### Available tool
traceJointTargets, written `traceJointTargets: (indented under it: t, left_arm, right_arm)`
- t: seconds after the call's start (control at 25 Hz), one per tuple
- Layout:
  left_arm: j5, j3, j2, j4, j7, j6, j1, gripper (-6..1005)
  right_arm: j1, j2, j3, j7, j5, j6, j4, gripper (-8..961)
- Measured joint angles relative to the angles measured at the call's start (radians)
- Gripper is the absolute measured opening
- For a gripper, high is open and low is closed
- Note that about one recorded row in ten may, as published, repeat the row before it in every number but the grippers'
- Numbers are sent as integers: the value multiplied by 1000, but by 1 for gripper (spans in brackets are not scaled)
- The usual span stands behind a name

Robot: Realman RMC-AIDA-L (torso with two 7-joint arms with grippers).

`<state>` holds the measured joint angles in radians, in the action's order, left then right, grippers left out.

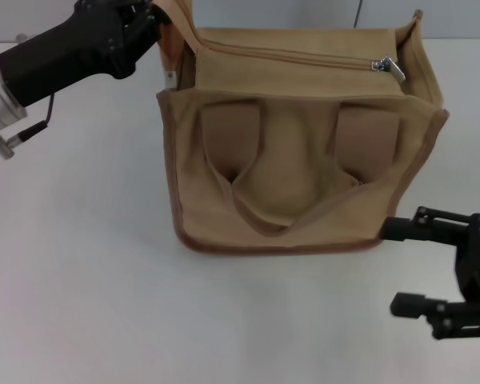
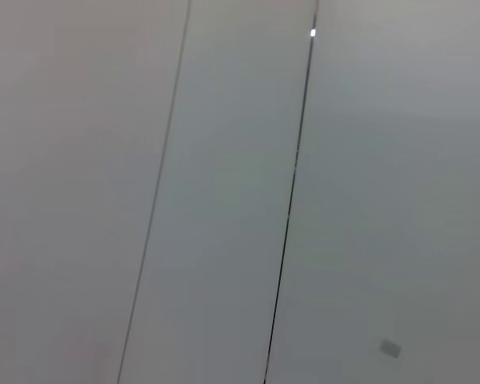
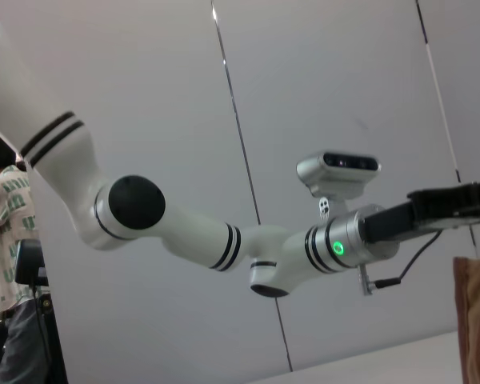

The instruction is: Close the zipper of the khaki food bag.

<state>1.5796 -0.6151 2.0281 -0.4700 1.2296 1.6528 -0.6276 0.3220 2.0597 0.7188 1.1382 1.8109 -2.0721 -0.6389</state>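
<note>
White surface (image 1: pixel 88 272) carries everything | left gripper (image 1: pixel 148 20) at bag's far left top corner, jaws hidden, cannot tell | right gripper (image 1: pixel 432 268) jaws released, near bag's front right | boxy tan canvas food bag (image 1: pixel 304 160) centre | khaki zipper track (image 1: pixel 304 60), silver pull tab (image 1: pixel 390 67) at right end.

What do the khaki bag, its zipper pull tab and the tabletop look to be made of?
The khaki food bag looks like matte woven canvas: soft folds, sagging handles, darker brown piping along its edges. The pull tab appears to be metal, shiny silver with bright glints. The table seems smooth and white, probably laminate; the material is uncertain.
</note>
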Motion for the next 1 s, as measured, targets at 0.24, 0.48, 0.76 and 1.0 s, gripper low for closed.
traceJointTargets:
  t: [0.24, 0.48, 0.76, 1.0]
  left_arm:
    - [86, -1, -37, -46, 140, -1, 25, 114]
    - [184, 8, -115, -138, 246, 78, 91, 434]
    - [150, 55, -145, -152, 149, 302, 179, 578]
    - [171, -112, -50, -91, -84, 333, 231, 707]
  right_arm:
    - [24, 6, 9, -20, 23, 38, 26, 725]
    - [59, 7, 14, -23, 47, 113, 71, 818]
    - [76, 15, 25, -26, 58, 165, 89, 816]
    - [122, 17, 25, -74, 83, 205, 171, 817]
